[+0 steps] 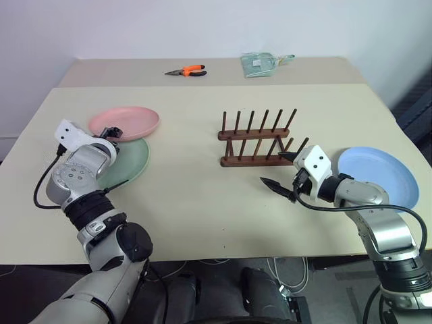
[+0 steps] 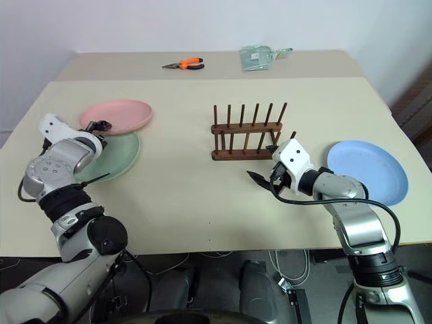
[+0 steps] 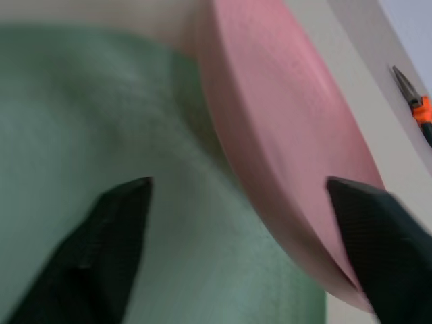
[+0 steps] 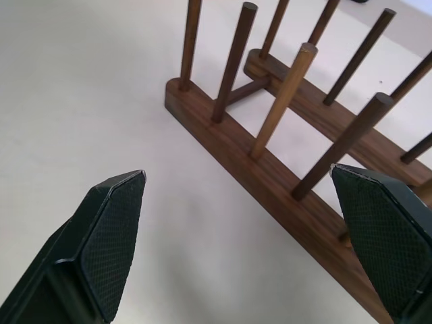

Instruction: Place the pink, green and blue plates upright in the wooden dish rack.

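A: So, quick rundown, biggest first. Table (image 1: 202,223) is matte beige, smooth, w/ a seam across the far part. Three round matte plates w/ shallow rims, none racked yet. Blue plate (image 1: 378,177) lies flat near the right edge. Green plate (image 1: 131,162) lies flat on the left, w/ the pink plate (image 1: 128,121) resting just behind it, its rim overlapping the green one.

B: And the rack?

A: Wooden dish rack (image 1: 256,138) sits mid-table, empty; dark brown, two base bars, thin round pegs standing upright. Looks light, narrower than a plate.

B: Arms?

A: Left gripper (image 3: 236,256) hovers over the pink/green overlap, fingers spread, nothing pinched; one finger over the green, the other by the pink rim. Right gripper (image 4: 256,250) is near the rack's near bar, between it and the blue plate, jaws wide apart, empty.

B: Risks?

A: Imo, the plates are slick plastic w/ thin rims, so a shallow pinch could slip. Lifting pink may drag green since they overlap. Rack could skid or tip if a plate pushes sideways on a peg, esp. w/ the right fingers that close to the bar.

B: Small stuff?

A: Orange-handled pliers (image 1: 187,70) and a clear bag (image 1: 260,64) at the far edge, well apart from it all.
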You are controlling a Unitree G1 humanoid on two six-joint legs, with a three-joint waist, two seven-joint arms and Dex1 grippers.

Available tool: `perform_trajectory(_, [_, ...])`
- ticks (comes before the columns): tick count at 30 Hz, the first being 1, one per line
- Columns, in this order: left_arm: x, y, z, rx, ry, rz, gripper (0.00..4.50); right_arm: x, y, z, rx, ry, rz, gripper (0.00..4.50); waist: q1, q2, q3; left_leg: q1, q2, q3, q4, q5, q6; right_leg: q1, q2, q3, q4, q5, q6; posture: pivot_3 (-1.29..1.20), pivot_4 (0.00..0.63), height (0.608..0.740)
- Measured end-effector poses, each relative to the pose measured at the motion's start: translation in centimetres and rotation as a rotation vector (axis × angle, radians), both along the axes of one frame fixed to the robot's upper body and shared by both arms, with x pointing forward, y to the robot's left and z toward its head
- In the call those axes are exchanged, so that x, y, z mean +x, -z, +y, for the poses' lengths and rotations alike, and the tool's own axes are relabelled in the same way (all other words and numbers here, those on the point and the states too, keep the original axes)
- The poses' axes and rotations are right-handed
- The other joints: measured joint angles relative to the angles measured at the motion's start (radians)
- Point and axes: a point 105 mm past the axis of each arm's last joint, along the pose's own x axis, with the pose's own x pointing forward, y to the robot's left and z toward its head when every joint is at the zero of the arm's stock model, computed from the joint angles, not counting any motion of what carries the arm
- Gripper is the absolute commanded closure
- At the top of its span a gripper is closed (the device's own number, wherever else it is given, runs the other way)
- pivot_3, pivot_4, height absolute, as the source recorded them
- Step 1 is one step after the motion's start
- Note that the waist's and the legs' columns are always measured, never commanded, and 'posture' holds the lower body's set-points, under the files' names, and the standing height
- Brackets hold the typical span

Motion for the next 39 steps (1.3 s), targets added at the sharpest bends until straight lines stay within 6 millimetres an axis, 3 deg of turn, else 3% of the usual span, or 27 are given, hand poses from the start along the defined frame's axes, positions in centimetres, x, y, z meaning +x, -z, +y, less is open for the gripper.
perform_trajectory(5, [1.1,-0.9,0.0,-0.044,-0.010,-0.064,4.43,-0.6,-0.4,-0.7,0.031,0.018,0.010,0.00,-0.002,0.000,0.000,0.000,0.000,0.000,0.000,0.000,0.000,0.000,0.000,0.000,0.000,0.000,0.000,0.00,0.150,0.740])
perform_trajectory(7, [1.5,-2.0,-0.8,-0.028,0.037,-0.127,4.43,-1.0,-1.4,-1.1,0.035,0.015,0.000,0.00,-0.001,-0.001,0.001,-0.001,0.000,0.000,0.000,0.000,0.000,0.000,0.000,0.000,0.000,0.000,0.000,0.00,0.150,0.740])
perform_trajectory(10, [1.7,-5.5,-3.2,0.096,0.163,-0.273,4.43,-1.3,-4.0,-1.0,0.001,-0.013,-0.074,0.00,-0.001,-0.003,0.002,-0.001,0.000,0.000,0.000,0.000,0.000,0.000,0.000,0.000,0.000,0.000,0.000,0.00,0.150,0.740])
perform_trajectory(13, [1.3,-9.2,-8.4,0.209,0.356,-0.419,4.43,-0.8,-8.0,1.2,-0.029,-0.078,-0.233,0.00,-0.002,-0.003,0.002,0.000,0.000,0.001,0.000,0.000,-0.001,0.000,0.000,0.000,-0.001,0.000,-0.001,0.00,0.150,0.740])
perform_trajectory(15, [0.7,-10.3,-12.8,0.252,0.505,-0.464,4.43,-0.6,-9.9,3.1,-0.090,-0.129,-0.345,0.00,-0.002,-0.003,0.002,0.000,0.000,0.001,0.000,0.000,-0.001,0.000,0.000,0.000,-0.001,0.000,-0.001,0.00,0.150,0.740])
perform_trajectory(18, [-0.5,-10.5,-18.0,0.299,0.677,-0.469,4.43,0.0,-10.3,5.5,-0.249,-0.192,-0.471,0.00,-0.003,-0.003,0.002,-0.001,0.000,0.001,0.000,0.000,-0.001,0.000,0.000,0.000,-0.001,0.000,-0.001,0.00,0.150,0.740])
perform_trajectory(21, [-1.5,-10.3,-20.8,0.276,0.759,-0.454,4.43,2.1,-9.5,6.0,-0.419,-0.172,-0.549,0.00,-0.005,-0.003,0.002,-0.001,0.000,0.002,0.000,0.000,-0.001,-0.001,0.000,0.001,-0.001,0.000,-0.001,0.00,0.150,0.740])
perform_trajectory(25, [-2.6,-10.6,-22.4,0.233,0.811,-0.462,4.50,4.1,-7.9,5.3,-0.547,-0.138,-0.571,1.30,-0.004,-0.003,0.002,-0.001,0.000,0.001,-0.001,0.002,-0.004,-0.001,0.000,0.001,-0.001,0.000,-0.001,0.00,0.150,0.740])
perform_trajectory(30, [-2.8,-10.7,-21.7,0.218,0.792,-0.446,4.50,4.5,-7.4,5.2,-0.597,-0.138,-0.621,3.97,-0.004,-0.003,0.002,-0.001,0.000,0.002,-0.001,0.003,-0.004,-0.001,0.000,0.001,-0.001,0.000,-0.001,0.00,0.150,0.740])
perform_trajectory(31, [-2.8,-10.8,-21.6,0.213,0.788,-0.451,3.70,4.5,-7.4,5.2,-0.606,-0.140,-0.630,4.47,-0.003,-0.003,0.002,-0.001,0.000,0.002,-0.001,0.003,-0.004,-0.001,0.000,0.001,-0.001,0.000,-0.001,0.00,0.150,0.740])
perform_trajectory(32, [-2.9,-11.0,-21.6,0.201,0.789,-0.466,3.41,4.3,-7.2,5.4,-0.615,-0.154,-0.639,4.50,-0.003,-0.003,0.002,-0.001,0.000,0.002,-0.001,0.003,-0.005,-0.001,0.000,0.001,-0.001,0.000,-0.001,0.00,0.150,0.740])
perform_trajectory(36, [-2.7,-12.3,-20.2,0.135,0.725,-0.541,1.37,4.2,-7.1,4.6,-0.611,-0.115,-0.646,4.50,0.002,-0.003,0.002,-0.001,0.000,0.002,0.000,0.003,-0.005,-0.001,0.000,0.001,-0.002,0.001,-0.001,0.00,0.150,0.740])
perform_trajectory(39, [-2.2,-14.2,-16.6,0.294,0.617,-0.632,1.37,4.1,-8.3,2.9,-0.463,-0.023,-0.596,4.50,-0.002,-0.003,0.002,-0.001,0.000,0.002,-0.002,0.003,-0.005,-0.001,0.001,0.002,-0.001,0.001,-0.002,0.00,0.150,0.740])
